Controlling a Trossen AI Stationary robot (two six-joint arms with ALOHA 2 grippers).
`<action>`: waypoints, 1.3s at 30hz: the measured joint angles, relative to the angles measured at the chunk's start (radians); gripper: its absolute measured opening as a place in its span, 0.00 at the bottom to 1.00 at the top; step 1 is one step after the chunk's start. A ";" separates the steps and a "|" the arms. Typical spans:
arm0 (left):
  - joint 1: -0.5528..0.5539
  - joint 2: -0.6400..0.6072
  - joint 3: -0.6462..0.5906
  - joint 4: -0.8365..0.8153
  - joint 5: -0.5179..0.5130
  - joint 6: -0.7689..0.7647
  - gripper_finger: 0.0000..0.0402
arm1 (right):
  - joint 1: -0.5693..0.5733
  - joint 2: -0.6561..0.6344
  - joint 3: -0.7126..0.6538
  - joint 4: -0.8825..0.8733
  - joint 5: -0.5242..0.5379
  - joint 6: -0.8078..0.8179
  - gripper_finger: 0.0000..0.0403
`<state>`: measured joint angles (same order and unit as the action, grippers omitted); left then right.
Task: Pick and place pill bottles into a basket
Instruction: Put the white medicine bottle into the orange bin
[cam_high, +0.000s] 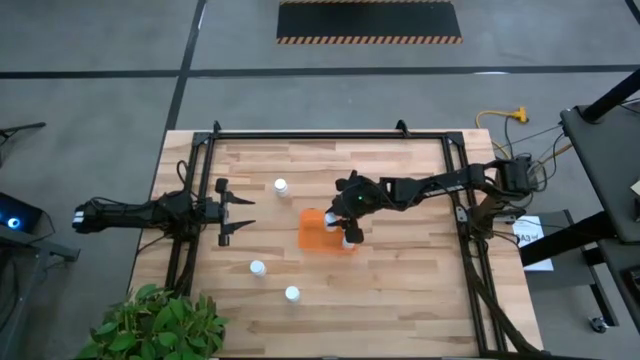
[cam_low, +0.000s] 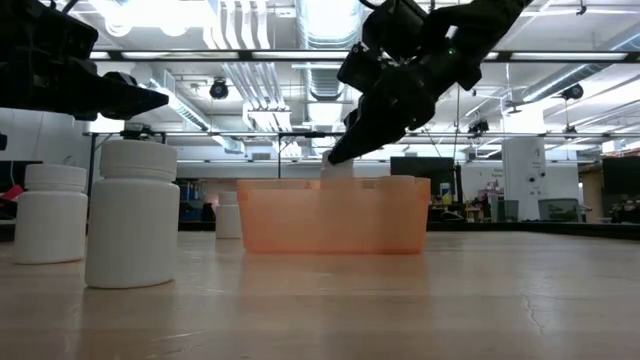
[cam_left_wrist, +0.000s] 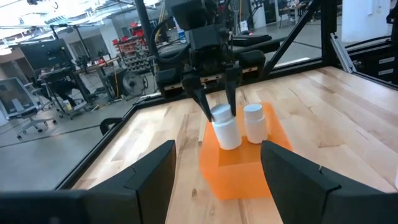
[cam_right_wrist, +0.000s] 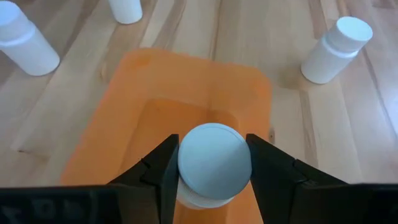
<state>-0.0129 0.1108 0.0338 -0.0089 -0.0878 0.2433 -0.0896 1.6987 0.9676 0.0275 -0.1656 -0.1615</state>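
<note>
The orange basket (cam_high: 312, 232) sits mid-table and also shows in the low view (cam_low: 335, 215). My right gripper (cam_high: 343, 215) is over it, shut on a white pill bottle (cam_right_wrist: 214, 163). A second bottle (cam_left_wrist: 254, 122) stands in the basket beside the held one. Three more bottles stand upright on the table: one on the far side (cam_high: 281, 186) and two on the near side (cam_high: 258, 268), (cam_high: 292, 294). My left gripper (cam_high: 238, 211) is open and empty at the table's left, pointing at the basket. My right gripper pinches the bottle at its cap (cam_left_wrist: 221, 113) between its two fingers (cam_right_wrist: 163, 168), one on each side. The fingers come from above, slanting down. The bottle hangs slightly tilted below them, its lower part inside the basket; I cannot tell whether it touches the basket's floor.
A black metal frame (cam_high: 330, 133) runs round the table's edges. A green plant (cam_high: 155, 325) stands off the near left corner. Bare wood lies to the right of the basket and along the near edge.
</note>
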 joint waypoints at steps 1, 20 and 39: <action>0.000 0.001 0.000 0.001 0.000 0.000 0.54 | 0.000 0.002 -0.001 0.000 0.000 -0.004 0.36; 0.000 0.007 0.000 0.000 0.000 0.000 0.54 | 0.002 0.010 -0.020 0.006 0.000 -0.049 0.36; 0.000 0.008 0.000 0.000 0.000 0.000 0.54 | 0.002 0.032 -0.024 0.044 0.000 -0.060 0.36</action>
<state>-0.0128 0.1191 0.0341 -0.0089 -0.0879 0.2434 -0.0875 1.7308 0.9440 0.0712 -0.1654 -0.2214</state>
